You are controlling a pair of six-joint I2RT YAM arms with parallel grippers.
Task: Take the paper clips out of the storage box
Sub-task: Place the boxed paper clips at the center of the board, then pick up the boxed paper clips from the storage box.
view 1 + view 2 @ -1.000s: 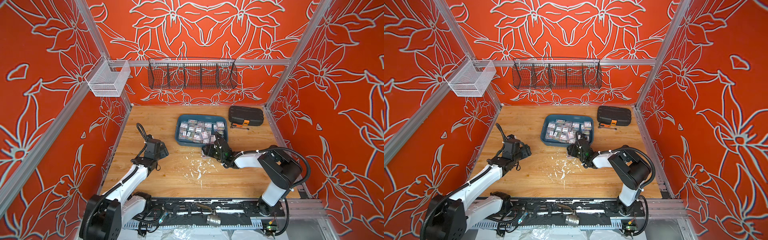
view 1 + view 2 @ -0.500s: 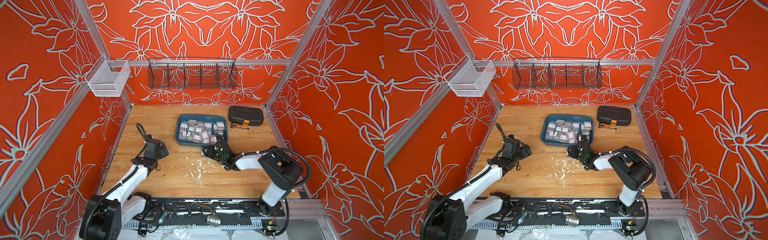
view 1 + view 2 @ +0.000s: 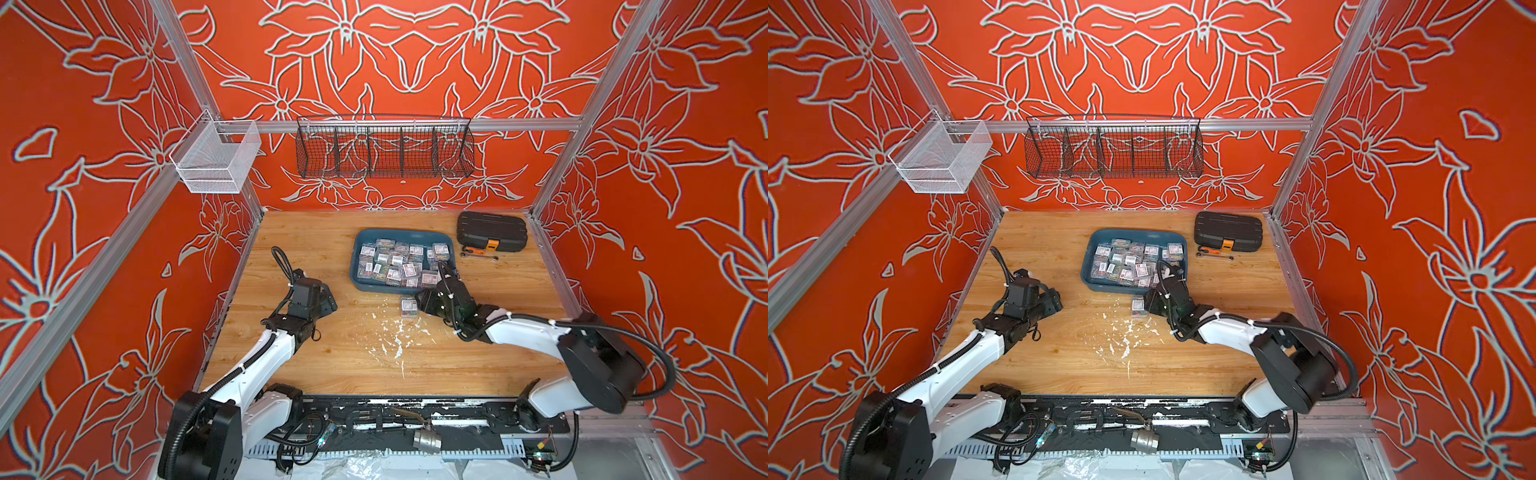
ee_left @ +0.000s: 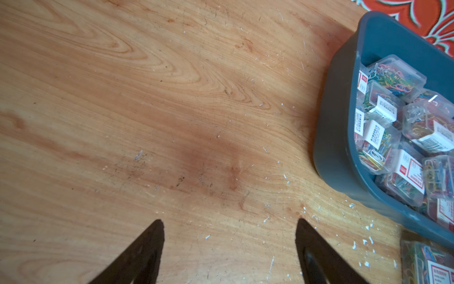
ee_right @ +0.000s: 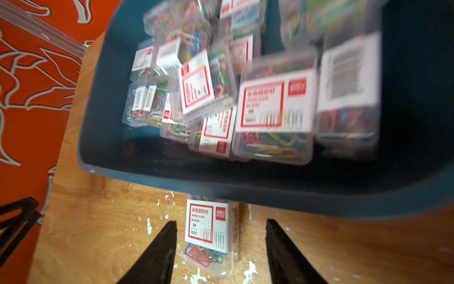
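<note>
- The left gripper point(image 4: 229, 221) is over bare table point(image 4: 147, 98), its jaws spread wide with nothing between them.
- The storage box point(image 4: 339, 137), a shallow dark teal tray with rounded corners, sits toward the table's back, about midway between left and right.
- The paper clips point(image 3: 401, 264) fill it in a loose heap: small clear plastic boxes of multicoloured clips, each with a white label framed in red.
- One paper-clip box point(image 5: 211, 231) lies label-up on the table, just outside the tray's near wall.
- The right gripper point(image 5: 221, 220) straddles that box, jaws apart, with a gap showing on each side.
- A black case point(image 3: 491, 231) sits near the back right corner.
</note>
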